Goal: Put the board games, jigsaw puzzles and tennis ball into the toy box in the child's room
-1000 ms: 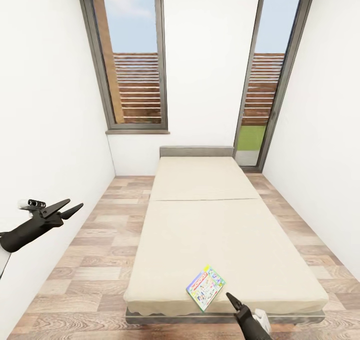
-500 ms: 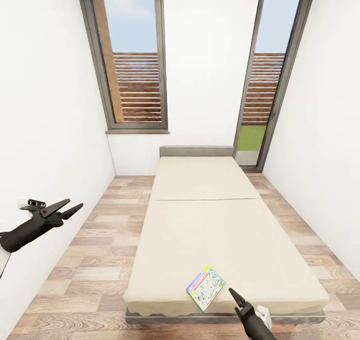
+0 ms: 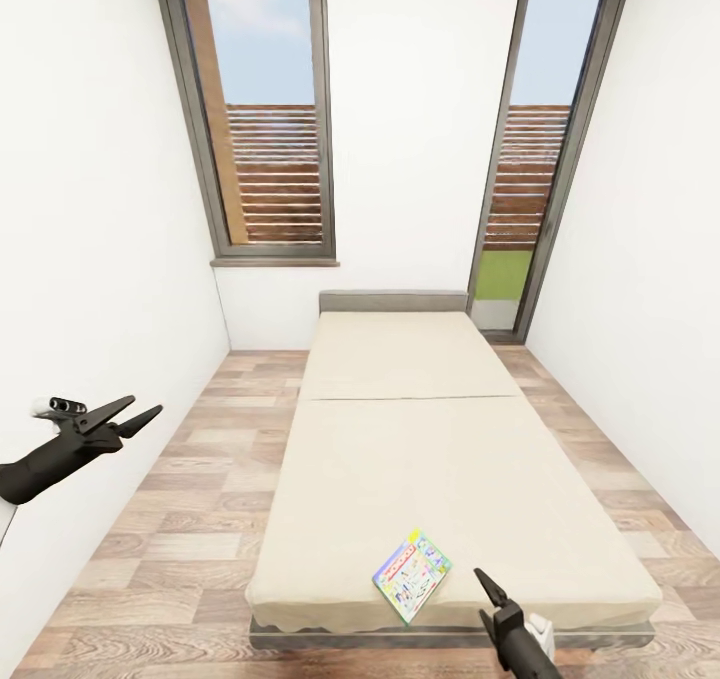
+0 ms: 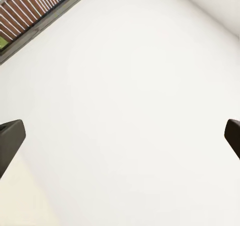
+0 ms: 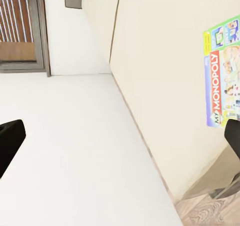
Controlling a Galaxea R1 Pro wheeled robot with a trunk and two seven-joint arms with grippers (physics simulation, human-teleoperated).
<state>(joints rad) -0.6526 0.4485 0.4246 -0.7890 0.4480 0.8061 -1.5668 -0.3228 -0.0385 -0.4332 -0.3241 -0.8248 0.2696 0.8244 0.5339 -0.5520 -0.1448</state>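
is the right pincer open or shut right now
Open. In the right wrist view its fingertips sit at opposite edges with nothing between them; the head view shows the right pincer beside the board game.

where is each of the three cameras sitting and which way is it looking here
Head view: high on the robot, looking forward and down at the bed; left pincer and right pincer show, with the board game lying near the bed's foot.
Left wrist view: on the left arm, facing a white wall; finger tips at its edges.
Right wrist view: on the right arm, facing along the bed's side.
Shared: head and right wrist both show the board game.
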